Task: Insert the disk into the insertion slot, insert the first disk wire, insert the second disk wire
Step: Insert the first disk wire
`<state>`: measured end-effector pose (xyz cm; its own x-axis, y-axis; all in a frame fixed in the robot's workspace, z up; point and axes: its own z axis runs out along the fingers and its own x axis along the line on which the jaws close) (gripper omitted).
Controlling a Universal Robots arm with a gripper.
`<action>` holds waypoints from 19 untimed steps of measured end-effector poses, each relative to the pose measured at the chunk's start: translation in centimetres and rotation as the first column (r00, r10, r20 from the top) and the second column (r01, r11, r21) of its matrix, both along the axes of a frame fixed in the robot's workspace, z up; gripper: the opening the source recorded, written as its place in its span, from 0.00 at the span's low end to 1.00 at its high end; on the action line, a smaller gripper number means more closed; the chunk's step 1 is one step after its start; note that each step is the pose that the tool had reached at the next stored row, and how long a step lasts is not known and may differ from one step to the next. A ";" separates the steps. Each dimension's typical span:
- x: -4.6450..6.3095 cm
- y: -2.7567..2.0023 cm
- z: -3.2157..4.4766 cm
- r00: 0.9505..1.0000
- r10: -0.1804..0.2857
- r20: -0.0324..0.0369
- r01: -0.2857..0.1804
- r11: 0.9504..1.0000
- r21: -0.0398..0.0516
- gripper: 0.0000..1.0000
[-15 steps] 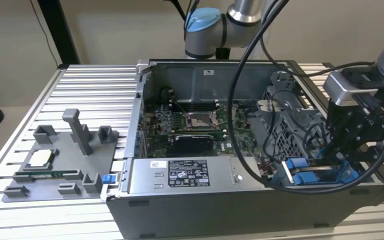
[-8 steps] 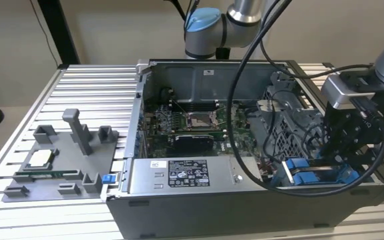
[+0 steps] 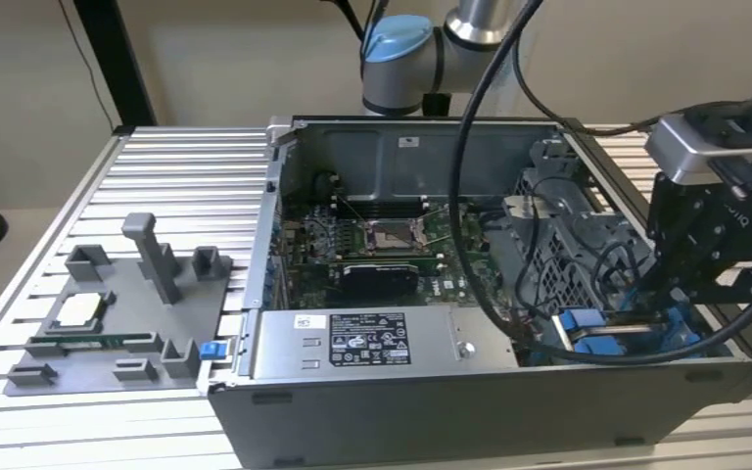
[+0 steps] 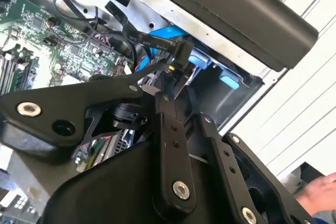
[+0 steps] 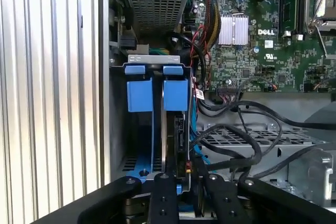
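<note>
In the exterior view, hanging low in the case (image 3: 481, 411) corner at the exterior view's right: gripper (image 3: 670, 289) just above the disk (image 3: 598, 333), already slotted in edge-up. In the second wrist view, clamped on a black wire plug (image 4: 181, 53), held end-on, probably to meet the disk's port squarely. In the first wrist view, hemmed between the case's side and loose cables (image 5: 236, 145); scant room sideways, free only along the approach line

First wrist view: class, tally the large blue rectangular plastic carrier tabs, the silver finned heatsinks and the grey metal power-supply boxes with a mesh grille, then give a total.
Large blue rectangular plastic carrier tabs: 2
Silver finned heatsinks: 1
Grey metal power-supply boxes with a mesh grille: 1
Total: 4
</note>
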<state>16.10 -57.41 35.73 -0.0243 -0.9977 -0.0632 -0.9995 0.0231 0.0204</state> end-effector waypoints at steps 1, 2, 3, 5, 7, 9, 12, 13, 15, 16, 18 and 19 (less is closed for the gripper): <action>0.0 0.00 0.24 1.000 0.000 0.000 0.000 1.000 0.000 0.00; 0.0 0.00 0.46 1.000 0.000 0.000 0.000 1.000 0.000 0.00; 0.0 0.00 0.74 1.000 0.000 0.000 0.000 1.000 0.000 0.00; 0.0 0.00 1.13 1.000 0.000 0.000 0.000 1.000 0.000 0.00; 0.1 0.00 1.17 1.000 0.000 0.000 0.000 1.000 0.000 0.00; 0.1 0.02 1.35 1.000 0.000 0.000 0.000 1.000 0.000 0.00; 0.4 0.05 1.67 1.000 0.001 0.000 -0.001 1.000 0.000 0.00; 0.5 0.06 1.74 1.000 0.001 0.000 -0.001 1.000 0.000 0.00; 0.7 0.10 1.91 1.000 0.001 0.000 -0.001 1.000 0.000 0.00; 0.8 0.11 1.97 1.000 0.001 -0.001 -0.001 1.000 0.000 0.00; 1.0 0.14 2.07 1.000 0.001 -0.002 -0.001 1.000 0.000 0.00; 1.1 0.15 2.08 1.000 0.001 -0.002 -0.001 1.000 0.000 0.00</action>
<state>17.19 -57.27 37.81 -0.0233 -0.9977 -0.0629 -0.9995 0.0219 0.0228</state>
